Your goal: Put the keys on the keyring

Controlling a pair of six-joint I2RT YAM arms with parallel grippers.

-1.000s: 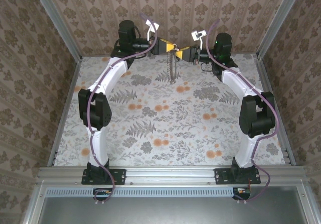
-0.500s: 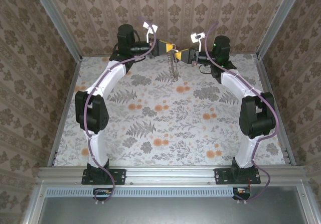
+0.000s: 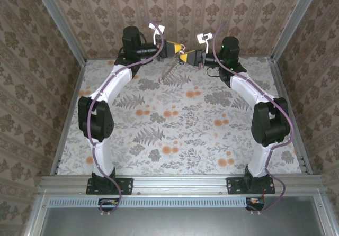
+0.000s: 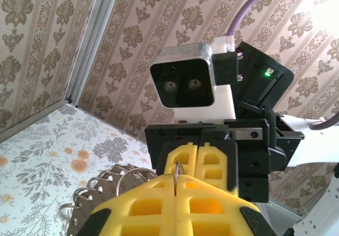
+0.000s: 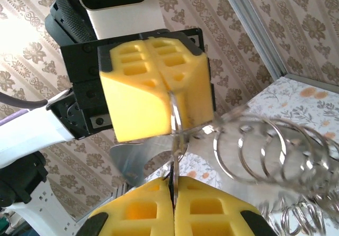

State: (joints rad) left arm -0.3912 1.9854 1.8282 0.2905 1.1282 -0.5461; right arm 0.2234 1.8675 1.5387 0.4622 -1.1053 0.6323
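Hanging at the 12 o'clock edge of the flowered counter (image 3: 175,133), the keyring (image 3: 169,73) is a flat metal strip edged with wire rings, trailing toward 7 o'clock from the two end effectors. I cannot tell whether its lower end touches the counter. The left end effector (image 3: 174,50) is clamped on one thin ring at the top of the strip. The right end effector (image 3: 184,57) meets it tip to tip from 3 o'clock, its fingers together on the same ring's wire. From the right wrist, a flat silver blade (image 5: 132,162) shows at 7 o'clock of the left end effector; I cannot tell whether it is the key.
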